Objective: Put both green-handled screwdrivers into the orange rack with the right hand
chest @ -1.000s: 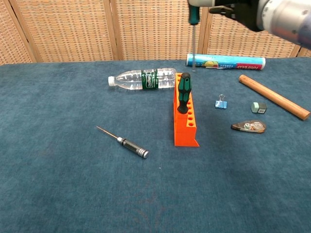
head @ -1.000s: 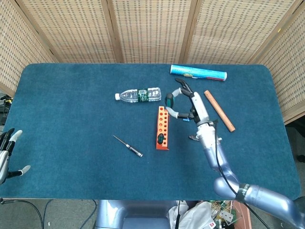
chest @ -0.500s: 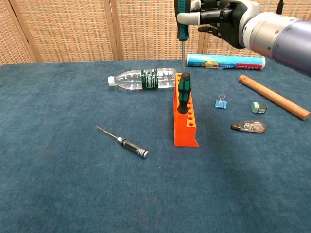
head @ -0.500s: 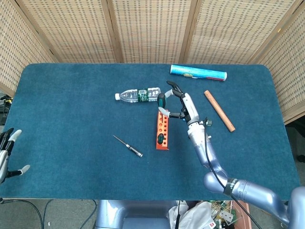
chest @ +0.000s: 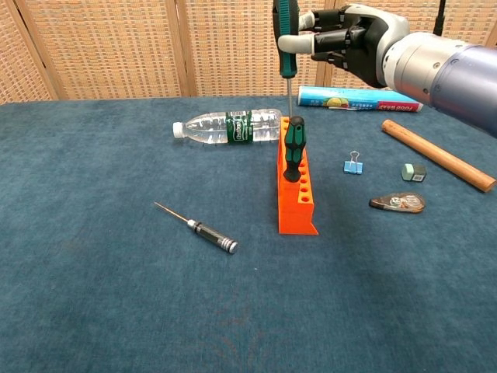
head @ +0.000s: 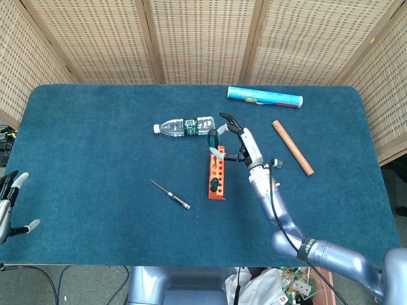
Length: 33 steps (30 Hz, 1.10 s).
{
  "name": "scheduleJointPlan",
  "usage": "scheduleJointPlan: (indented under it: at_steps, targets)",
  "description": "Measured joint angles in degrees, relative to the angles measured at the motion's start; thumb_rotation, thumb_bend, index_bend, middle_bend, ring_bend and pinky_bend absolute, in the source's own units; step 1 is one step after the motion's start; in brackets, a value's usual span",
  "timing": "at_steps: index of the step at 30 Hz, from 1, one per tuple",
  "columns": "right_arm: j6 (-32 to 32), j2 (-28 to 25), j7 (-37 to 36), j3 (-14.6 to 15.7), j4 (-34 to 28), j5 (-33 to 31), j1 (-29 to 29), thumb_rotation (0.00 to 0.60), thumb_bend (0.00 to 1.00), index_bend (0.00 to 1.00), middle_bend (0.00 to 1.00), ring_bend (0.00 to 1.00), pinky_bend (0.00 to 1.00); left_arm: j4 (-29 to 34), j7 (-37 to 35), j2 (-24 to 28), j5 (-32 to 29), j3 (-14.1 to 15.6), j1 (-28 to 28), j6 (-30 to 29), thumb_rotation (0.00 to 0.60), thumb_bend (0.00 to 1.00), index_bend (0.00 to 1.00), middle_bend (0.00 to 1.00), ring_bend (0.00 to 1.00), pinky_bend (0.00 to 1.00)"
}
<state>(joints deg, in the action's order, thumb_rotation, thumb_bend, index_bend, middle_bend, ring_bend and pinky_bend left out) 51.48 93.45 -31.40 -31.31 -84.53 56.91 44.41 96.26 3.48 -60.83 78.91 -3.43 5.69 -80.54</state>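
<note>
One green-handled screwdriver point(chest: 285, 47) upright in right robot hand point(chest: 349, 43).

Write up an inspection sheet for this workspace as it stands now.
Surface: table covered in blue cloth.
Job's things: orange rack holds one green-handled screwdriver upright; second green-handled screwdriver held tip-down above the rack's far end.
Clutter: water bottle, black screwdriver, foil box, wooden dowel, binder clip, two small items at right.
Hands: right hand grips the second screwdriver; left hand holds nothing, at the table's edge.
Cables: one along the right arm.
Surroundings: wicker screens.
</note>
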Motion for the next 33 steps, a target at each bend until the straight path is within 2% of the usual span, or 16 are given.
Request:
scheduleJointPlan:
  at_steps: [24,33]
  targets:
    - [-0.27,1.85,2.07,0.34,2.33,-1.36,1.81,0.600,0.36,0.67,0.09,0.00,0.00,-0.13,-1.11,0.44,-0.41,-0.20,0.10,0.20,0.600,0.00,0.00,0.00,0.00,0.00]
    - [-1.80,1.99,-0.55,1.69,3.97,0.83,1.31,0.600,0.35,0.67,0.09,0.00,0.00,-0.17,-1.17,0.44,-0.47,-0.21,0.14,0.26,0.600,0.00,0.00,0.00,0.00,0.00]
